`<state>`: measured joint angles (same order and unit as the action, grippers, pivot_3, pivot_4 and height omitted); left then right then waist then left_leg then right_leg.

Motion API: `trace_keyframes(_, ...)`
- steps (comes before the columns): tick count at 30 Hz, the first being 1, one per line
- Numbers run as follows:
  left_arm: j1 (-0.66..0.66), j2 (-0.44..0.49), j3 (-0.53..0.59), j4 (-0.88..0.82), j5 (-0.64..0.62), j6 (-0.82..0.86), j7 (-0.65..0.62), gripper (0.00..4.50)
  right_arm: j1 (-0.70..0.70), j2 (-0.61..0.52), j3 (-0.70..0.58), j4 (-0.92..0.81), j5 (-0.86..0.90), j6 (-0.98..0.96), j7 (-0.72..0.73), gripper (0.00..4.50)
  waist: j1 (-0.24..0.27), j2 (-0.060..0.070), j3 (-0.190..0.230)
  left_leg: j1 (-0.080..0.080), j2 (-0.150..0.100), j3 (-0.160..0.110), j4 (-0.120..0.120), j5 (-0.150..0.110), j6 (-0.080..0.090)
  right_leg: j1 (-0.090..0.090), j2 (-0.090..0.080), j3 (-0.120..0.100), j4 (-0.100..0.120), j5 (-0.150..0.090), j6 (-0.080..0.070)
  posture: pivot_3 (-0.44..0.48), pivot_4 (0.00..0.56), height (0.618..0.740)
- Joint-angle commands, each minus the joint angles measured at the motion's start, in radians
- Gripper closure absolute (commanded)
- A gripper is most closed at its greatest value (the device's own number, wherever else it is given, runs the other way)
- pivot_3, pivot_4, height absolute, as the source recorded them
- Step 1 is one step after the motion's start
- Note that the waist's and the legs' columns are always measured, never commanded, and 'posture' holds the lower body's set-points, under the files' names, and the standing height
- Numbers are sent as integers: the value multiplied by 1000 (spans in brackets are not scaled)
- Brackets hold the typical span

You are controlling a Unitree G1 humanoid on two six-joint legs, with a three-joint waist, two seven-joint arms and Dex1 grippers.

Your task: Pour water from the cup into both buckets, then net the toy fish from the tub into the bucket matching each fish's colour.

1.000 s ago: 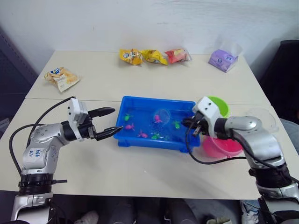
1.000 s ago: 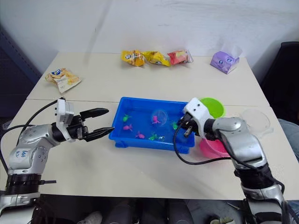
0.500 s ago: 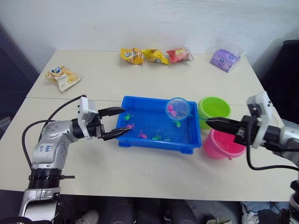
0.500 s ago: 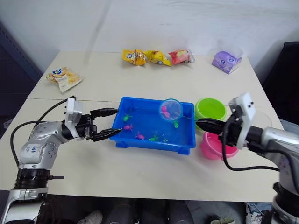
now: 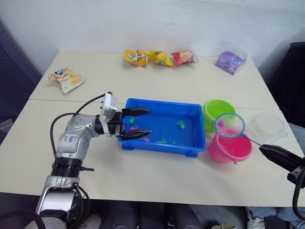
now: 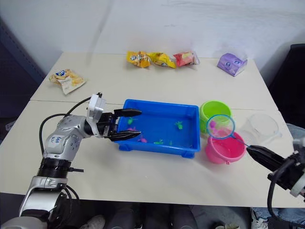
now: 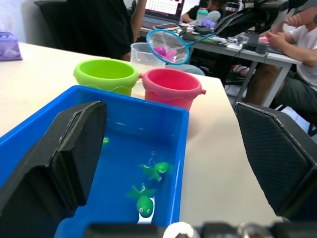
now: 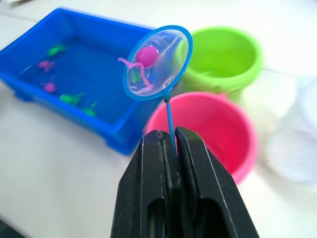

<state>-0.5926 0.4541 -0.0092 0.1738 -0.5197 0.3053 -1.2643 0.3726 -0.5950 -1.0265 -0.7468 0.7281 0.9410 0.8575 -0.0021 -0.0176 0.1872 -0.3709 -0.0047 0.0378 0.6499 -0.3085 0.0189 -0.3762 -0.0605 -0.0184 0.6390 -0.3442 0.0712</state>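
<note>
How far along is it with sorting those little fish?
In hand: the right pincer holds the net, carrying a pink fish, above the pink bucket. Left: several pink and green fish remain in the blue tub. Whether either bucket already holds fish isn't visible.

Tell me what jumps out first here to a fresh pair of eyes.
The net with a pink fish in it, held by the right gripper above the pink bucket. Next, the bright blue tub mid-table, with the open left gripper over its left end.
</note>
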Motion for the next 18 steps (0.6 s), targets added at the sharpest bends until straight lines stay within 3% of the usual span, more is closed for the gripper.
trace_keyframes(1, -22, -8, -5, -7, -2, -9, -10, 63, 66, 29, 23, 38, -131, -247, 15, 4500, -1, 0, 0, 0, 0, 0, 0, 0, 0, 0, 0, 0, 0, 0, 0, 0, 150, 740)
trace_keyframes(4, -27, -13, -11, -14, -1, -4, -10, 63, 131, 51, 76, 121, -270, -460, 19, 4500, -1, 0, 0, 0, 0, 0, 0, 1, -2, 0, 0, 0, 0, 0, 0, 0, 150, 740)
trace_keyframes(9, -31, -7, -7, -22, -4, 2, -14, 63, 169, 86, 189, 303, -518, -1025, 28, 4500, -2, 0, 0, 1, 0, 1, 0, 1, -3, 0, 1, 1, 0, 0, 0, 0, 150, 740)
trace_keyframes(13, -33, -5, -3, -21, -1, -2, -10, 63, 157, 85, 260, 492, -698, -1464, -47, 4500, -1, 0, 0, 2, 0, 1, 0, 2, -4, 0, 1, 1, 1, 0, 0, 0, 150, 740)
trace_keyframes(18, -33, -3, 1, -30, -3, 1, -6, 63, 107, -6, 264, 663, -942, -1774, -220, 4500, -2, 0, 0, 2, 0, 2, 1, 2, -4, 0, 1, 2, 3, 0, 0, 0, 150, 740)
